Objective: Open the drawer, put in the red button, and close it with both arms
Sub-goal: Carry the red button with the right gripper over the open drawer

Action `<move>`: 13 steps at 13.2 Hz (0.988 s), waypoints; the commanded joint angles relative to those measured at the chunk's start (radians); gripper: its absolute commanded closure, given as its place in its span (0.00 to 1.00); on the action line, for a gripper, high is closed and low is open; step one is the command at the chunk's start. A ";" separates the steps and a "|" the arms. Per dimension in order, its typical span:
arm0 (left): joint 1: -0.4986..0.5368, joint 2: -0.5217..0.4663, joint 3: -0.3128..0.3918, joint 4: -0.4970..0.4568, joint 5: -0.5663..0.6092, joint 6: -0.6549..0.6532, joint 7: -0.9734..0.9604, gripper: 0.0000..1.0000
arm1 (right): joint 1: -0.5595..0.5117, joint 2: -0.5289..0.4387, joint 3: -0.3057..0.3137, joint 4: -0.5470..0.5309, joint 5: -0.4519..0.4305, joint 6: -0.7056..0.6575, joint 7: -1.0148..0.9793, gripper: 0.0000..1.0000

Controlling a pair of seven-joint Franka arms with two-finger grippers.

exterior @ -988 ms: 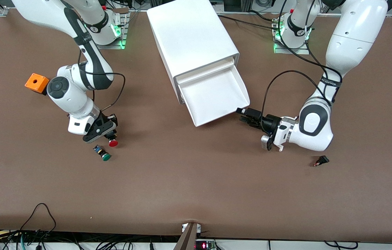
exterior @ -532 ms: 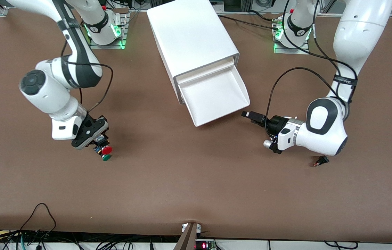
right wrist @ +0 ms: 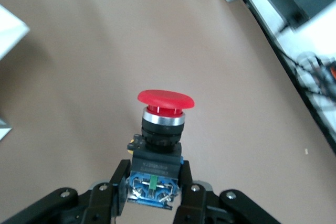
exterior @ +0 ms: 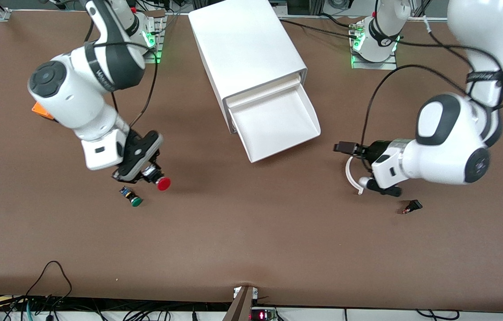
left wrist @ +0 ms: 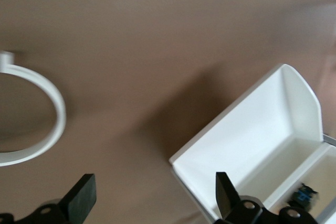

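Two grippers in play here. Right gripper (exterior: pixel 146 171) up in the air over bare table (exterior: pixel 251 240), clamped on the blue rear part of the red button (exterior: pixel 162 183), red cap pointing at about 4 o'clock in the front view. Same grip plain in the right wrist view: fingers (right wrist: pixel 119 182) pinching the red button (right wrist: pixel 160 140) on both sides. Green-capped button (exterior: pixel 131 197) lying on the table at roughly 7 o'clock from the held one, not touching it. Drawer (exterior: pixel 274 122) pulled out of the white cabinet (exterior: pixel 245 47), nothing visible inside it from the front. Left gripper (exterior: pixel 345 147) hanging over the table at about 4 o'clock from the drawer's front corner, fingers (left wrist: pixel 81 198) spread wide, gripping nothing. Small black part (exterior: pixel 412 206) down at 5 o'clock from that gripper.
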 commanded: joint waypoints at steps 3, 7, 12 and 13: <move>-0.002 -0.021 0.001 0.175 0.283 -0.127 -0.023 0.00 | 0.141 0.024 -0.007 0.089 -0.004 -0.148 -0.056 0.82; -0.002 -0.021 0.005 0.196 0.328 -0.140 -0.033 0.00 | 0.241 0.099 -0.007 0.219 -0.076 -0.273 -0.063 0.82; 0.035 -0.028 0.018 0.197 0.332 -0.143 -0.096 0.00 | 0.411 0.188 -0.041 0.341 -0.090 -0.316 -0.067 0.82; 0.053 -0.041 0.024 0.196 0.342 -0.141 -0.094 0.00 | 0.448 0.202 -0.053 0.351 -0.117 -0.319 -0.067 0.82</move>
